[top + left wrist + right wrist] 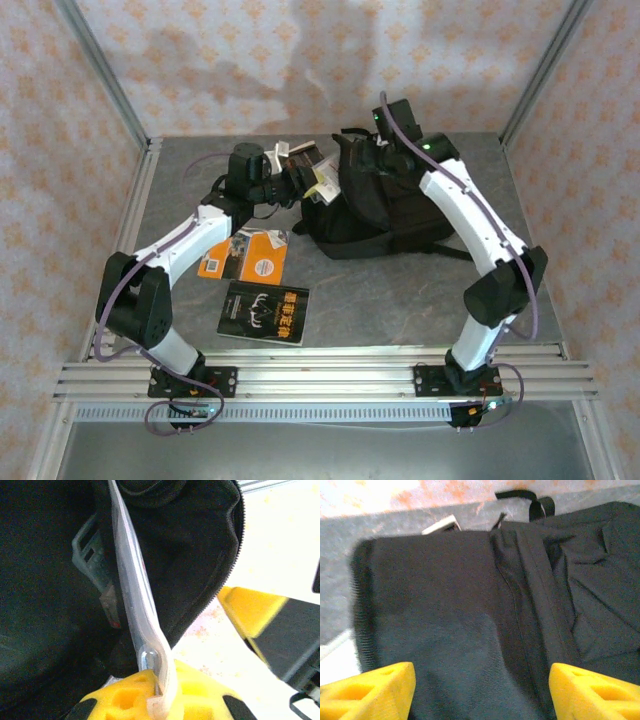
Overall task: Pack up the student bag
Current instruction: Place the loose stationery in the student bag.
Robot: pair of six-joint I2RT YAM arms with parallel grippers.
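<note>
The student bag [375, 205] sits on the counter [400, 290], upper centre of the top view. The left end effector [161, 695] clamps a clear plastic sleeve [132, 580] at the bag's opening. The right end effector [481, 680] gapes wide over its fabric.

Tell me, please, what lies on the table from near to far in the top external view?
From near to far: the aluminium rail → black book with orange lettering → orange book → student bag.
</note>
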